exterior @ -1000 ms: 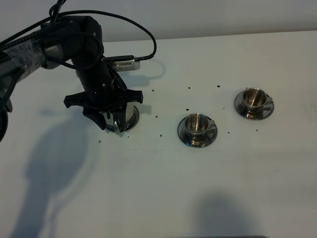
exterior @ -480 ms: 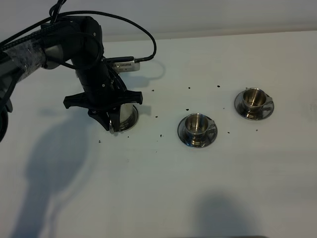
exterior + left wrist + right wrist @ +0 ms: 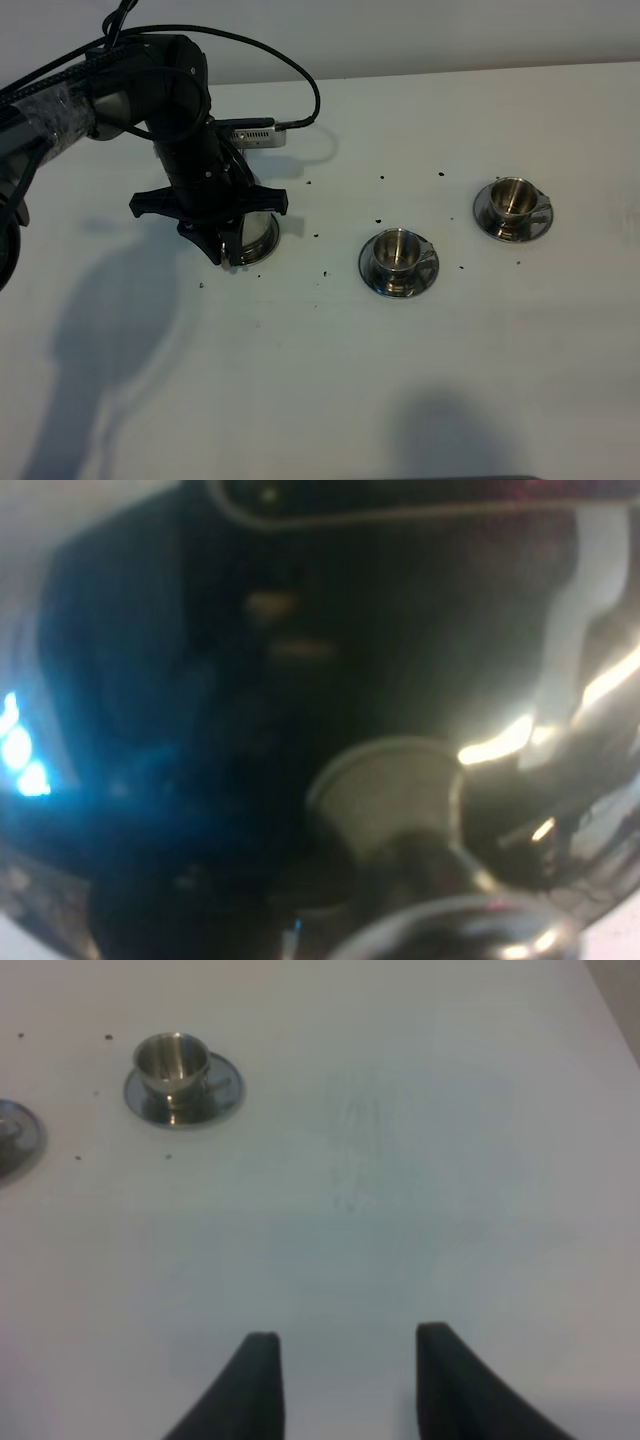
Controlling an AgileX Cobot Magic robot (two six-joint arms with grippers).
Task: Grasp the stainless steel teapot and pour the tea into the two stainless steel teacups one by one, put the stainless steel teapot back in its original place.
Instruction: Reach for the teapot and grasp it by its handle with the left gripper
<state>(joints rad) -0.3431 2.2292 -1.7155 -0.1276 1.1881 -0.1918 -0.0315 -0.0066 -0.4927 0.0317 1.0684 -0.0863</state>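
The shiny round steel teapot (image 3: pixel 260 228), probably heavy and slippery, is pinched at its loop handle (image 3: pixel 240 256) by the left gripper (image 3: pixel 231 249), while the fingers (image 3: pixel 256 1385) of the right gripper (image 3: pixel 345 1380) are spread.

**A:** Teapot (image 3: pixel 262 230) on the left of the table, upright. It's shiny rounded steel, and only its right flank shows from above.

**B:** That's the left gripper (image 3: pixel 232 250) sitting over it, pinched tight at the near side where the handle loop is. Close up it's pure mirror, with the lid knob (image 3: pixel 385 800) standing off the dome.

**A:** Now the cups! Middle teacup (image 3: pixel 398 250), small and bright, is upright on its round saucer (image 3: pixel 372 275), handle out to the right.

**B:** Right teacup (image 3: pixel 514 200) is the same, set further back on its own saucer (image 3: pixel 488 222). The two are near each other and well apart from the pot.
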